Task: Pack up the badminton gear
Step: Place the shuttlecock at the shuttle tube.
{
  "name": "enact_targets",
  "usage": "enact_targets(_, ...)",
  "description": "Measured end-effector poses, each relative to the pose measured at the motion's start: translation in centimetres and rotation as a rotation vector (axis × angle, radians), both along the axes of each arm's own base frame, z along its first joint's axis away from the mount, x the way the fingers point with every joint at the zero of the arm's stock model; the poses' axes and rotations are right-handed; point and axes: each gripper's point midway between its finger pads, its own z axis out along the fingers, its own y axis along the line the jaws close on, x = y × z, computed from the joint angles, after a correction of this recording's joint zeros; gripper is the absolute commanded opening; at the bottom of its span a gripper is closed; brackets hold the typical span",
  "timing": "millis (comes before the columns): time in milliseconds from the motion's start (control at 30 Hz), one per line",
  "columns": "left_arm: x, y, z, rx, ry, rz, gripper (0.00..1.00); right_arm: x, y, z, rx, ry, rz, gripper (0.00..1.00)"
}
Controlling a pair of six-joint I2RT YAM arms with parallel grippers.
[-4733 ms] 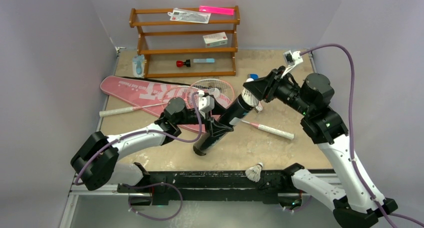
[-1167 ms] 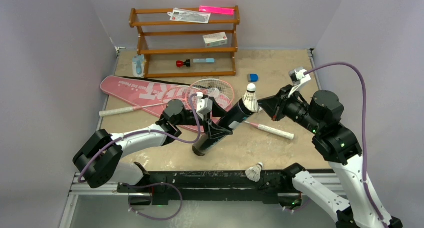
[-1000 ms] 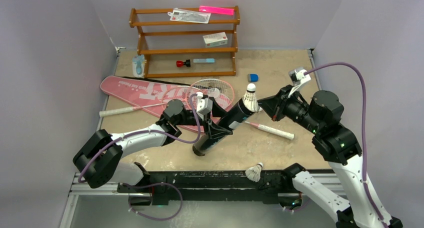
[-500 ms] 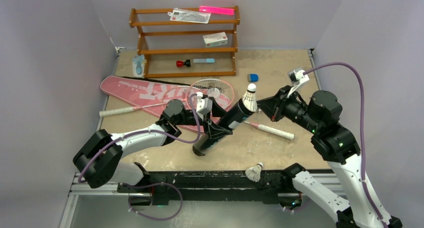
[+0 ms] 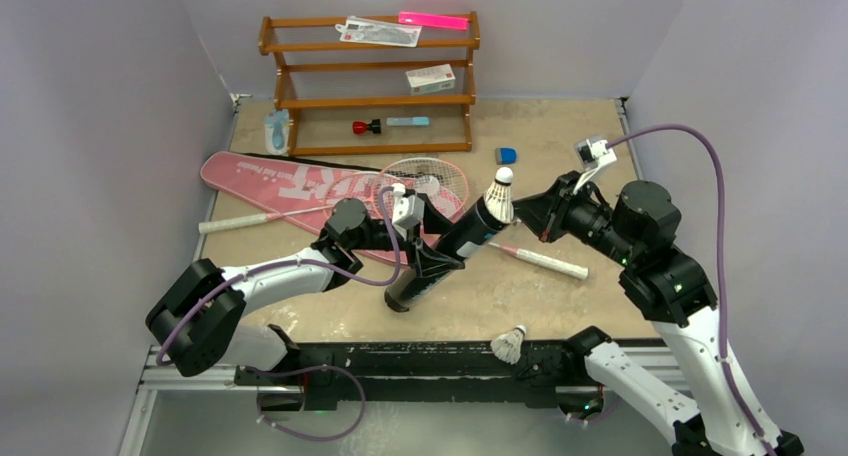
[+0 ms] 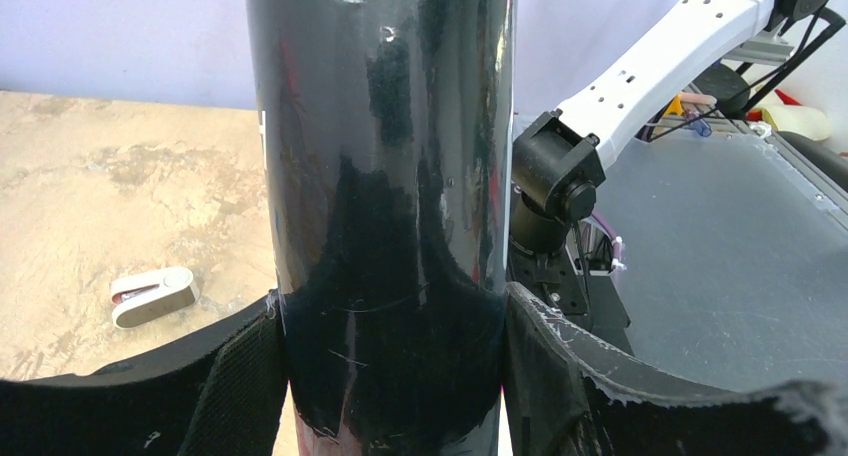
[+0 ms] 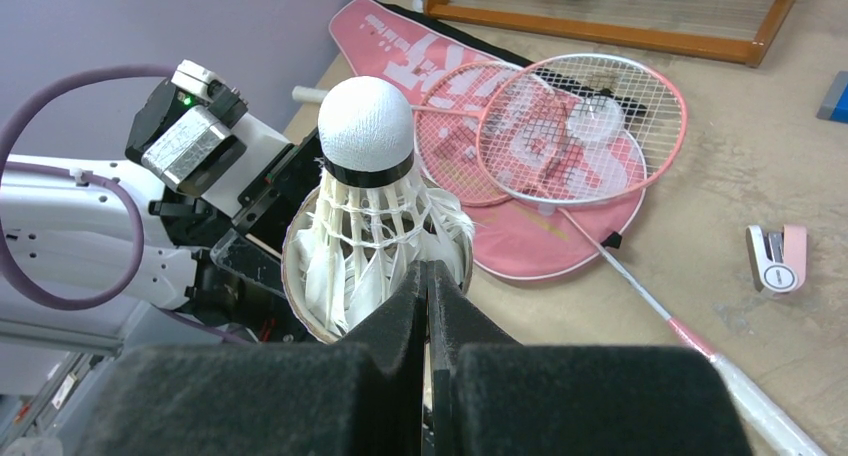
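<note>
One spare shuttlecock at the near edge of the table, well apart from the action and not yet packed. Just beyond, left gripper clamped round the lower half of the black tube, tilted up and to the right, foot towards the near edge. Feather shuttlecock seated in the tube's open mouth, cork outward, skirt only partly in. Right gripper clenched on nothing, fingertips pressed together just beside the skirt; contact impossible to tell.

Likely step: seating the shuttlecock deeper. Press on the cork along the tube's own line, never sideways against the crushable-looking feathers. Hold the left grip firm and unmoving to prevent any sliding or swinging of the tube. Ease off on meeting resistance rather than forcing.

Below the raised mouth, one white racket handle flat on the table: probably little room for dropping the right wrist low. Open table towards the far right corner, bar a small blue item; seemingly the cleaner way out for a retreat.

Farther left, two pink-framed rackets, heads overlapping on the pink bag, stretched towards the left edge. Along the far edge, brown wooden rack, well apart from both arms.
</note>
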Motion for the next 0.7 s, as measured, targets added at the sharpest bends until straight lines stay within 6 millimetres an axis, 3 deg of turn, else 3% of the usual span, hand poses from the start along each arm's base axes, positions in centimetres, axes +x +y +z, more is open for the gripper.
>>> enact_targets(433, -0.1, 0.0, 0.0, 0.0, 0.0, -0.005, 0.5, -1.1, -1.6, 1.4, -0.03, -0.027, -0.043, 0.08)
enact_targets(700, -0.1, 0.0, 0.0, 0.0, 0.001, -0.005, 0.5, -0.8, -1.9, 0.9, -0.055, -0.02, -0.057, 0.16)
